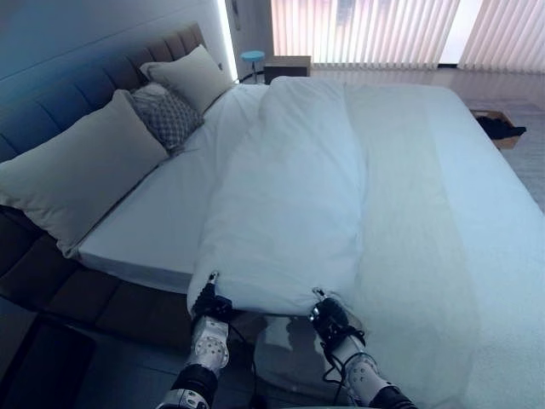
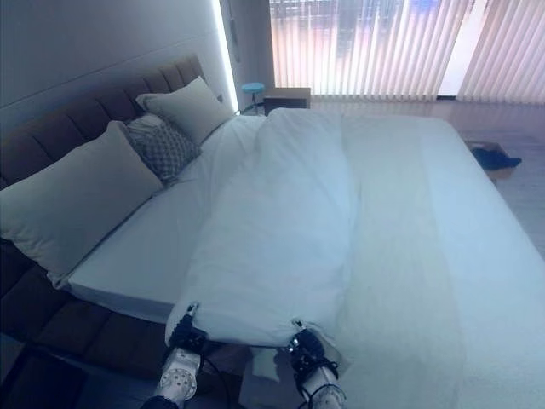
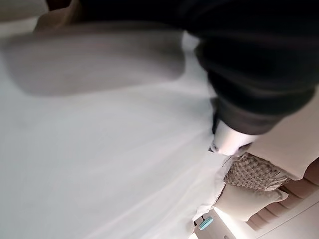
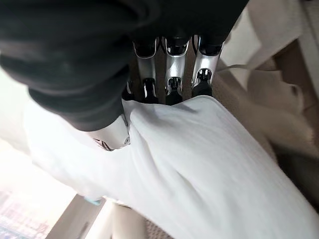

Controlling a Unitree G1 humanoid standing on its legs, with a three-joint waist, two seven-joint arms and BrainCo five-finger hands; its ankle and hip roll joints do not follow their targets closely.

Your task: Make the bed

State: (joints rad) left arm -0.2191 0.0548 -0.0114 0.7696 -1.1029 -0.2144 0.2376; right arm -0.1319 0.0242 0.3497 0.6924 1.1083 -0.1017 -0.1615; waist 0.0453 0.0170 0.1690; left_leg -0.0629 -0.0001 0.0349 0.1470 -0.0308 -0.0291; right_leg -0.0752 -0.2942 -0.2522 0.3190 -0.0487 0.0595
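Left eye view, white duvet (image 1: 285, 196) bunched lengthwise, both hands gripping its edge

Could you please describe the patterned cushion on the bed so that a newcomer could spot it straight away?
Start at the dark padded headboard on the left of the bed. Three cushions lean along it; the patterned cushion is the middle one, tucked between two plain pale pillows. It is smaller and grey, with a woven diamond texture.
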